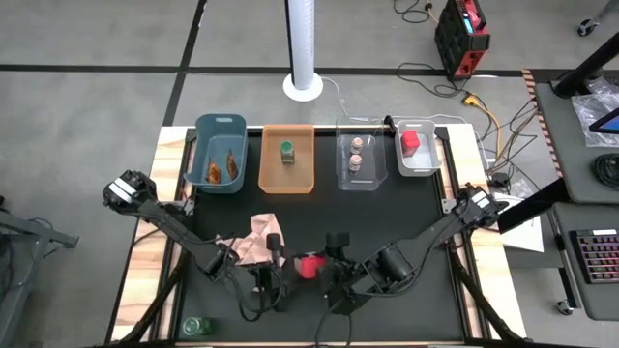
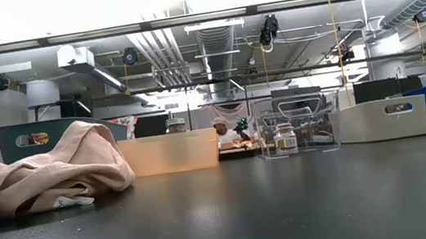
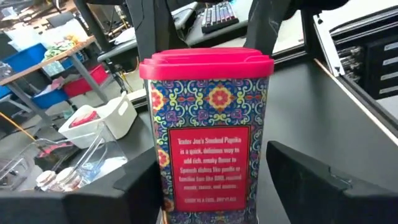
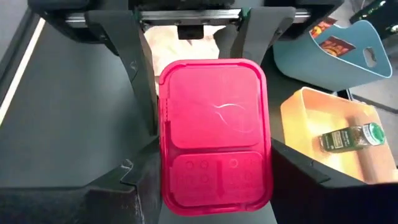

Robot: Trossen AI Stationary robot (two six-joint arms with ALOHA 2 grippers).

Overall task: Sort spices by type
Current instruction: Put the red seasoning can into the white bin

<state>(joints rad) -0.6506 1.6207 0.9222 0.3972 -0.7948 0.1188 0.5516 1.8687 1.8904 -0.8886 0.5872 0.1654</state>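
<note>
The red paprika container (image 1: 308,266) is up in the air above the dark surface (image 1: 387,213) just beside the pink cloth (image 1: 253,242), with the left gripper (image 1: 274,274) and right gripper (image 1: 329,274) close on either side. Whether either's jaws are open, I cannot tell.

Beyond the cloth, the blue bin (image 1: 220,126) holds foil packets (image 1: 222,170), the orange bin (image 1: 287,184) a green-capped jar (image 1: 287,152), the clear bin (image 1: 343,145) two tiny jars (image 1: 356,155), and the white bin (image 1: 430,159) another red container (image 1: 410,141).

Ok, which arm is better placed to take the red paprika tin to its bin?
Right, probably. The paprika tin is between the left gripper and right gripper, within reach of both, but the white bin holding the other red container lies on the right arm's side of the table.
</note>
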